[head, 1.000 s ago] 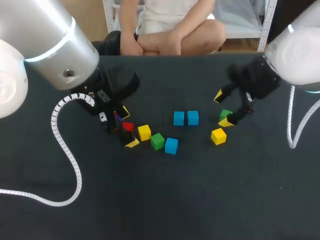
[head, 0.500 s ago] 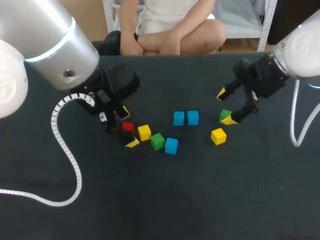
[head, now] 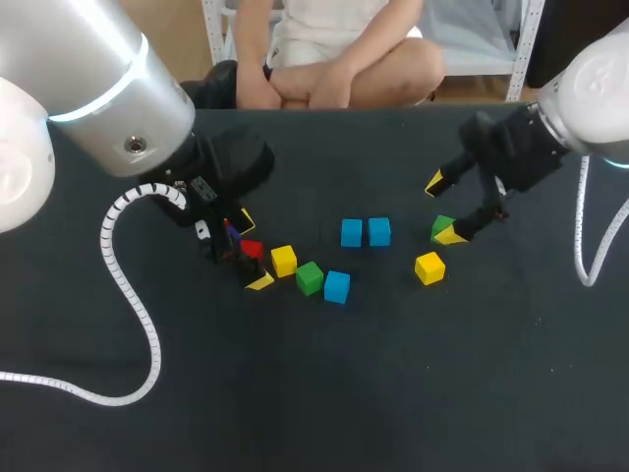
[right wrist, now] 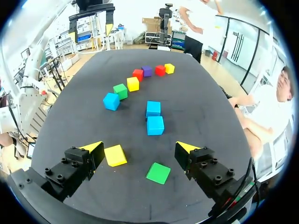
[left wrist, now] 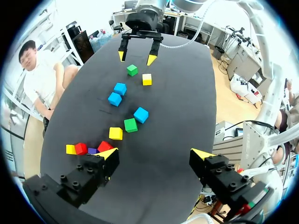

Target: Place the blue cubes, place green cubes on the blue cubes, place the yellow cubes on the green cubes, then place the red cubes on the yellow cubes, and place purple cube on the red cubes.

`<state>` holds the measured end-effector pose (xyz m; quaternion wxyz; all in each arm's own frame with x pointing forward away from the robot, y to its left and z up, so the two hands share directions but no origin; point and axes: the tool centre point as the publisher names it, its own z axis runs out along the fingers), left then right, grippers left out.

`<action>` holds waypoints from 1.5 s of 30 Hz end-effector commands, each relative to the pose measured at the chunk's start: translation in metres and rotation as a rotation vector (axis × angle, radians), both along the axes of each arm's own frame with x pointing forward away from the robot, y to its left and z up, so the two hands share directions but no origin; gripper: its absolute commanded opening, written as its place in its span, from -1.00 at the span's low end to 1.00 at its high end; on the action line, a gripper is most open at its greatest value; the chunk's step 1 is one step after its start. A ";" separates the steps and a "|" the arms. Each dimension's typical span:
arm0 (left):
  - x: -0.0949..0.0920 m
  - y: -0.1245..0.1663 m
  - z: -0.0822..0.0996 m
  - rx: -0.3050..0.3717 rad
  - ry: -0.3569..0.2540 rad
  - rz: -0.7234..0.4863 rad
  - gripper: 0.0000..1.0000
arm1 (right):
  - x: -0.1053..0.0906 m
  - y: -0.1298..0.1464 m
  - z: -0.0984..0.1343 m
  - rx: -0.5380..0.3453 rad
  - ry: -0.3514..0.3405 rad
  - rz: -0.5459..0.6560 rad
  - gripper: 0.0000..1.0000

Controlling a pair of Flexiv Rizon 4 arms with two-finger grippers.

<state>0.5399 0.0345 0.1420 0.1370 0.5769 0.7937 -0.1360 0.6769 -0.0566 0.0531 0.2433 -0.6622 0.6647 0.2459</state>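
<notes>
Two blue cubes (head: 351, 233) (head: 379, 231) sit side by side at mid-table, and a third blue cube (head: 337, 286) lies nearer the front beside a green cube (head: 310, 277) and a yellow cube (head: 284, 260). My left gripper (head: 253, 251) stands open over a red cube (head: 251, 249). In its wrist view a yellow cube (left wrist: 71, 149), two red cubes (left wrist: 81, 148) (left wrist: 104, 146) and a purple cube (left wrist: 92, 150) lie in a row beside one finger. My right gripper (head: 441, 210) stands open above the second green cube (right wrist: 158, 173). A yellow cube (right wrist: 115, 155) lies by one of its fingers.
The row of cubes curves from the left gripper toward mid-table. A white coiled cable (head: 128, 295) from the left arm trails over the front left of the table. A cable (head: 580, 256) hangs from the right arm at the right edge.
My right gripper has shifted slightly to the right and back, staying open over the green cube. The left arm and the cubes have not moved.
</notes>
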 end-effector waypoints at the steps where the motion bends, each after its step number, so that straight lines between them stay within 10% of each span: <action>1: 0.001 0.000 0.000 0.002 0.002 -0.002 1.00 | -0.001 -0.001 0.000 0.002 -0.001 0.000 1.00; 10: 0.001 0.000 0.000 0.002 0.002 -0.002 1.00 | -0.001 -0.001 0.000 0.002 -0.001 0.000 1.00; 18: -0.013 -0.052 0.021 0.138 -0.054 -0.203 1.00 | -0.001 -0.001 0.000 0.002 -0.001 0.000 1.00; 24: -0.024 -0.070 0.000 0.240 -0.023 -0.220 1.00 | -0.001 -0.001 0.000 0.002 -0.001 0.000 1.00; 45: -0.003 -0.065 -0.061 0.172 0.029 -0.261 1.00 | -0.001 -0.001 0.000 0.002 -0.001 0.000 1.00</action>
